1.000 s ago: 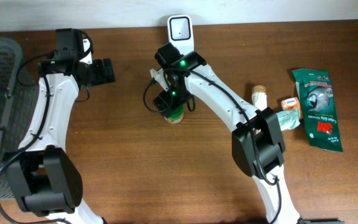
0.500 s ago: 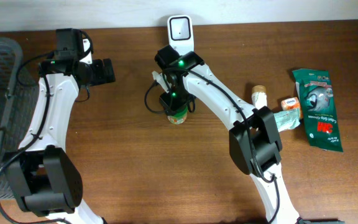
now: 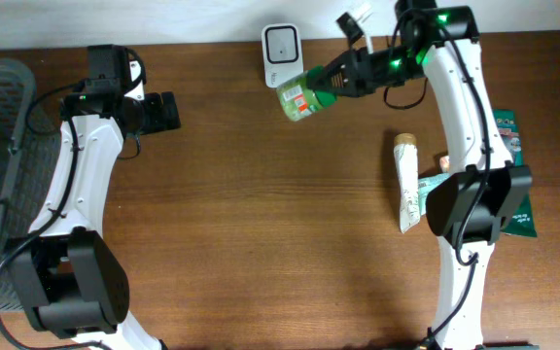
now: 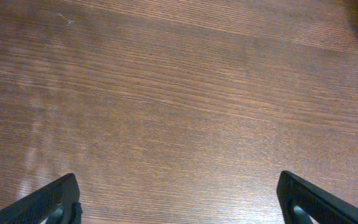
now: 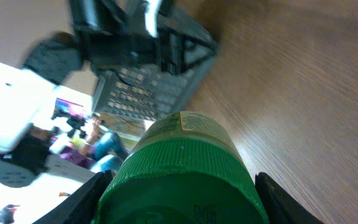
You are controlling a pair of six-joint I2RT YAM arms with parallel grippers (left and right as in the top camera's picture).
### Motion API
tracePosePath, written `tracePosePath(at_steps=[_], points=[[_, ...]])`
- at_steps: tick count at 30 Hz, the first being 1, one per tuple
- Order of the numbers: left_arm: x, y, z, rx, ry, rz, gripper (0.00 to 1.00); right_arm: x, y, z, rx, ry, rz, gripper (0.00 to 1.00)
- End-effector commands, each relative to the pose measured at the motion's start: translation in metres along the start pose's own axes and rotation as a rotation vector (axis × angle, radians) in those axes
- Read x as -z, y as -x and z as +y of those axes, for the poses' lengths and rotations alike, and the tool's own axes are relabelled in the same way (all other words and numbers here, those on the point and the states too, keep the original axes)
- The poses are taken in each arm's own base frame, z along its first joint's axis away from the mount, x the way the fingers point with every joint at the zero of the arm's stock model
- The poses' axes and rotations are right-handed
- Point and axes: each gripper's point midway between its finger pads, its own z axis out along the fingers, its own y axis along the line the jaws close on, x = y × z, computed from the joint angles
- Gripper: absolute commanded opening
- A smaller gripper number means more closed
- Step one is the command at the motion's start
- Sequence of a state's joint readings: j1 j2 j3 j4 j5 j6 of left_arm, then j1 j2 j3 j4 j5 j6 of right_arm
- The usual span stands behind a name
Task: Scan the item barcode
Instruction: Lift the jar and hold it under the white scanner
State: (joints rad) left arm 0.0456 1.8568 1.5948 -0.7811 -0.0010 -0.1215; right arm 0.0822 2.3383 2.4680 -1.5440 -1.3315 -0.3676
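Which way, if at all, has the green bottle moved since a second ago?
Yes. The green bottle, in the right gripper, went up the overhead view: from well below the white scanner to right beside it.

Your right gripper (image 3: 336,80) no longer hangs over the middle of the table (image 3: 261,243). It has swung up toward 1 o'clock, and its jaws, wide a second ago, have closed on the green bottle (image 3: 299,97). That bottle has left the spot where it stood at 6 o'clock of the scanner (image 3: 280,44). It now rides in the air, tipped over, just beside the scanner at about 5 o'clock (the wrist view looks straight at its ribbed cap (image 5: 179,177)). With the right arm (image 3: 465,107) pulled aside, the white tube (image 3: 406,185) shows its full length, while the green packet (image 3: 507,131) is now partly covered.
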Motion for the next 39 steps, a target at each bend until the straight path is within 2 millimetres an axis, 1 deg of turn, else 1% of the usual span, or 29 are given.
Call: tracePosePath(at_steps=[1,3,4,5,7,8,9,10,11,12,13,14,15,17,18,19,21,23,24,25,27,28,30,39], points=[[0.010,0.008,0.002,0.012,0.004,-0.032,0.99,0.016,0.016,0.048,0.071,0.157,-0.090,0.45],[0.010,0.008,0.002,0.012,0.004,-0.032,0.99,0.019,0.017,0.049,0.068,0.162,-0.097,0.45],[0.010,0.008,0.002,0.012,0.004,-0.032,0.99,0.018,0.016,0.047,0.070,0.147,-0.091,0.45],[0.010,0.008,0.002,0.012,0.004,-0.032,0.99,0.014,0.013,0.039,0.076,0.100,-0.067,0.45],[0.010,0.008,0.002,0.012,0.004,-0.032,0.99,-0.008,0.001,0.005,0.136,-0.113,0.046,0.45],[0.010,0.008,0.002,0.012,0.004,-0.032,0.99,-0.021,-0.003,-0.019,0.202,-0.274,0.118,0.46],[0.010,0.008,0.002,0.012,0.004,-0.032,0.99,-0.031,-0.003,-0.046,0.271,-0.457,0.183,0.46],[0.010,0.008,0.002,0.012,0.004,-0.032,0.99,-0.036,0.000,-0.062,0.299,-0.574,0.210,0.46],[0.010,0.008,0.002,0.012,0.004,-0.032,0.99,-0.038,0.009,-0.086,0.338,-0.762,0.227,0.46],[0.010,0.008,0.002,0.012,0.004,-0.032,0.99,-0.039,0.019,-0.101,0.377,-0.908,0.225,0.47],[0.010,0.008,0.002,0.012,0.004,-0.031,0.99,-0.039,0.035,-0.116,0.451,-1.068,0.212,0.46],[0.010,0.008,0.002,0.012,0.004,-0.032,0.99,-0.037,0.050,-0.125,0.517,-1.186,0.197,0.47],[0.010,0.008,0.002,0.012,0.004,-0.032,0.99,-0.036,0.063,-0.130,0.598,-1.269,0.195,0.50],[0.010,0.008,0.002,0.012,0.004,-0.032,0.99,-0.041,0.083,-0.137,0.765,-1.323,0.215,0.49],[0.010,0.008,0.002,0.012,0.004,-0.032,0.99,-0.044,0.092,-0.144,0.849,-1.333,0.230,0.44],[0.010,0.008,0.002,0.012,0.004,-0.031,0.99,-0.044,0.102,-0.148,0.900,-1.343,0.220,0.41],[0.010,0.008,0.002,0.012,0.004,-0.032,0.99,-0.045,0.118,-0.155,1.046,-1.363,0.237,0.41],[0.010,0.008,0.002,0.012,0.004,-0.032,0.99,-0.046,0.133,-0.156,1.172,-1.387,0.242,0.41],[0.010,0.008,0.002,0.012,0.004,-0.032,0.99,-0.046,0.137,-0.159,1.221,-1.396,0.254,0.42],[0.010,0.008,0.002,0.012,0.004,-0.032,0.99,-0.044,0.143,-0.162,1.251,-1.409,0.249,0.49],[0.010,0.008,0.002,0.012,0.004,-0.032,0.99,-0.042,0.155,-0.176,1.306,-1.442,0.213,0.49],[0.010,0.008,0.002,0.012,0.004,-0.032,0.99,-0.042,0.157,-0.182,1.313,-1.449,0.202,0.49],[0.010,0.008,0.002,0.012,0.004,-0.032,0.99,-0.041,0.157,-0.187,1.359,-1.455,0.250,0.49],[0.010,0.008,0.002,0.012,0.004,-0.032,0.99,-0.042,0.154,-0.188,1.354,-1.449,0.263,0.49]])
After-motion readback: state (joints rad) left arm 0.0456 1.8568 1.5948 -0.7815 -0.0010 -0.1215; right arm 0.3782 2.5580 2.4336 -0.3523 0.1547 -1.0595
